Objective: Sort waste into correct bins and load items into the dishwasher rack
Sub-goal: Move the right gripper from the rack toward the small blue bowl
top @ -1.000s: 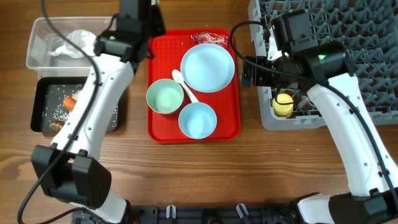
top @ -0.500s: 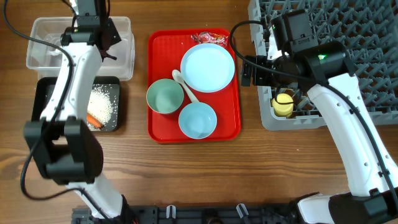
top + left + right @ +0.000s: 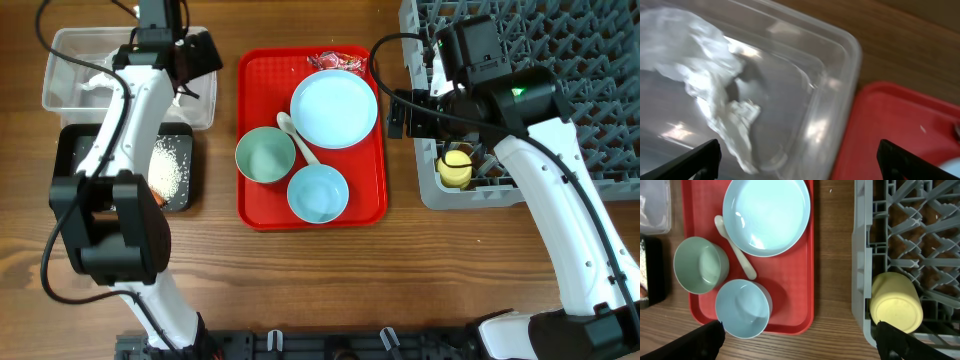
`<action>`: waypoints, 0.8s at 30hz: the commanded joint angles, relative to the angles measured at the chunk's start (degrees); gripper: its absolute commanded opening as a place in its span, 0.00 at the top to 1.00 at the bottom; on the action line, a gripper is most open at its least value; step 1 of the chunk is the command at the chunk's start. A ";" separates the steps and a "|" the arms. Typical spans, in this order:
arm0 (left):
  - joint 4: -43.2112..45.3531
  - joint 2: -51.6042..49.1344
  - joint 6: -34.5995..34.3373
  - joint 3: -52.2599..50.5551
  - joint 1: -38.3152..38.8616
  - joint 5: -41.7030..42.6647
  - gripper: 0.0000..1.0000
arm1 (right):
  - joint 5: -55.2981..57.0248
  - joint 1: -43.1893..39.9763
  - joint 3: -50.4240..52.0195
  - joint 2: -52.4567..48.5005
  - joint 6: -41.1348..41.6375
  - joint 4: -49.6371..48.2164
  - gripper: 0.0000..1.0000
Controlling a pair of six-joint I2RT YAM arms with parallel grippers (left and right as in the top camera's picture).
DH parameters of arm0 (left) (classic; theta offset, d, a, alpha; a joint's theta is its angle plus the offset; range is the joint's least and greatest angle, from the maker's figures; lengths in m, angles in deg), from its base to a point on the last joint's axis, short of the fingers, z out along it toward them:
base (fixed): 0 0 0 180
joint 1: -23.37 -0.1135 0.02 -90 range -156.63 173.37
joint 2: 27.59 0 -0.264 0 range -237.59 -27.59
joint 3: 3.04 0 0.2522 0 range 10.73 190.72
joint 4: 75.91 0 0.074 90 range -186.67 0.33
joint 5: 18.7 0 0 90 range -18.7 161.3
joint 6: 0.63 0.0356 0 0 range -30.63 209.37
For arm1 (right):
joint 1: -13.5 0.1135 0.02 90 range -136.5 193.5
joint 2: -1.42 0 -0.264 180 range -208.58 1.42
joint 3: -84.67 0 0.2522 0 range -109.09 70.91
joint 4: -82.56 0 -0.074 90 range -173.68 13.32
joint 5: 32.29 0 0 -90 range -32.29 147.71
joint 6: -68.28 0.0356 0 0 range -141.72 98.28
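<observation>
Since half a second ago, the left gripper (image 3: 797,161) has swung toward the right end of the clear tub (image 3: 840,65), and its jaws have spread wide, holding nothing. The crumpled white tissue (image 3: 705,75) lies inside the tub just below it, nearer the finger on the wrist view's left. That piece of waste looks sorted.

The right gripper (image 3: 800,342) hovers spread and empty. The yellow cup (image 3: 895,302) sits in the dishwasher rack (image 3: 920,225) beside it. The plate (image 3: 767,215), both bowls, the spoon (image 3: 735,247) and the red wrapper (image 3: 335,62) wait on the red tray (image 3: 800,280).

White links, black joints, black cables on left arm (image 3: 128,105), right arm (image 3: 560,190); green light on right; black fingers (image 3: 700,161)
</observation>
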 commanded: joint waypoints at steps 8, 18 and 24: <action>-14.95 9.84 0.48 -0.02 10.62 7.56 0.00 | 0.39 0.07 0.22 -0.46 0.26 -0.31 0.01; -22.80 9.81 0.35 -0.02 15.78 7.54 0.00 | -2.67 0.07 0.22 -0.46 0.26 -2.40 0.00; -25.64 9.81 0.28 -0.02 17.16 7.52 0.00 | -5.86 0.07 0.22 -0.46 0.24 -2.75 0.01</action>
